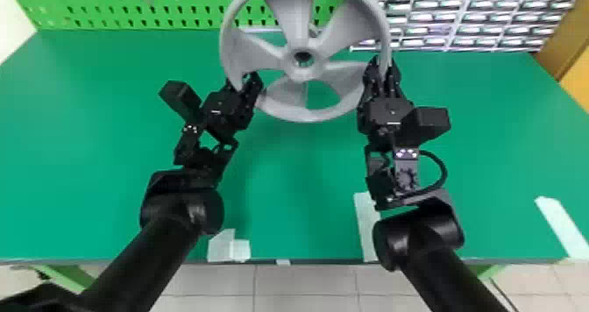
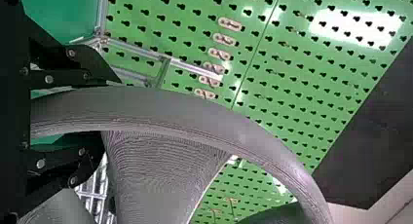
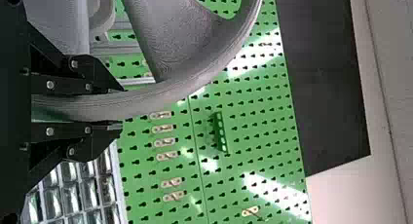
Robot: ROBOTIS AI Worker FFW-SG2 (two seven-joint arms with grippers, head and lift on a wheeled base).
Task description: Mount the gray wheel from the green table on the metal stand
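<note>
Nearest you, pale tape point(image 1: 367, 228) lies along the green bench point(image 1: 302, 193). Farther in, your left tool point(image 1: 246, 79) and right tool point(image 1: 384, 65) each pinch the rim of the gray wheel point(image 1: 299, 17), at opposite sides, above the bench. Beyond it are the metal stand point(image 2: 190, 68) and green pegboard point(image 1: 131, 8).

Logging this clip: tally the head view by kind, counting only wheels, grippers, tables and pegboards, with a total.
Gray five-spoked wheel: 1
Black two-fingered grippers: 2 (left gripper, right gripper)
Flat green table: 1
Green perforated pegboard: 1
Total: 5
</note>
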